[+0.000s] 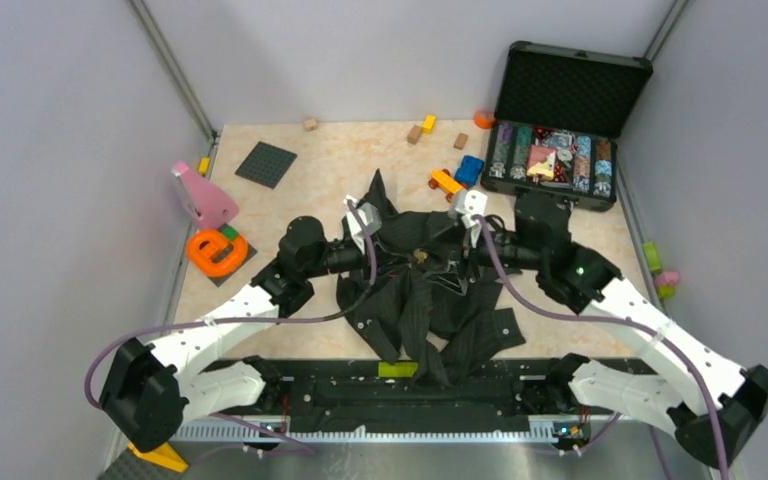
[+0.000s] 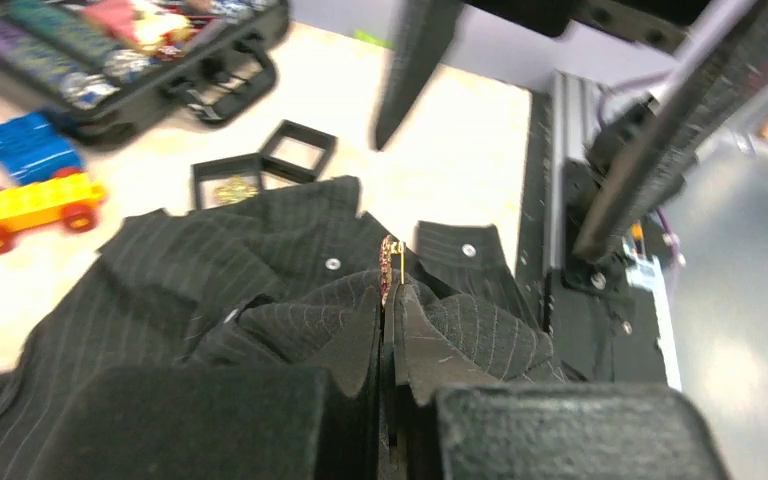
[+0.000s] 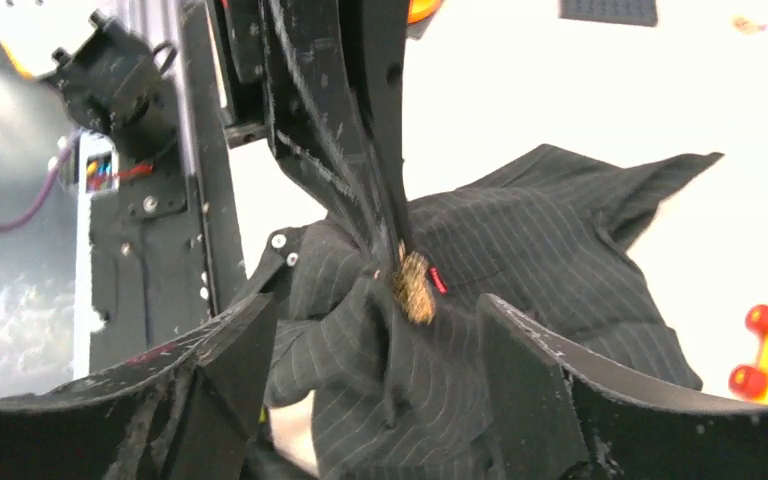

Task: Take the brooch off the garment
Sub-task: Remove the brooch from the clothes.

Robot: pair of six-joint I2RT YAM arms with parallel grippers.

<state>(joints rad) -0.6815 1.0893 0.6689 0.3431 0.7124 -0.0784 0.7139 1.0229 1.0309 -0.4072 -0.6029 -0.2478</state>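
Note:
The garment (image 1: pixel 410 300) is a dark pinstriped shirt crumpled at the table's middle. The brooch (image 1: pixel 421 256) is a tiny gold ornament on a raised fold between my two grippers. My left gripper (image 1: pixel 400 256) is shut on that fold; in the left wrist view its tips (image 2: pixel 390 300) pinch the cloth just below the brooch (image 2: pixel 391 262). In the right wrist view my right gripper (image 3: pixel 375 320) is open, its jaws to either side of the bunched garment (image 3: pixel 520 240), with the brooch (image 3: pixel 415 290) just beyond them under the left gripper's fingers (image 3: pixel 360 150).
An open black case (image 1: pixel 560 150) of chips stands at the back right. A yellow toy car (image 1: pixel 447 183) and a blue block (image 1: pixel 469 169) lie behind the shirt. A grey baseplate (image 1: pixel 265 164), a pink piece (image 1: pixel 203 196) and an orange ring (image 1: pixel 217 252) are at the left. Two black square boxes (image 2: pixel 260 170) lie near the shirt.

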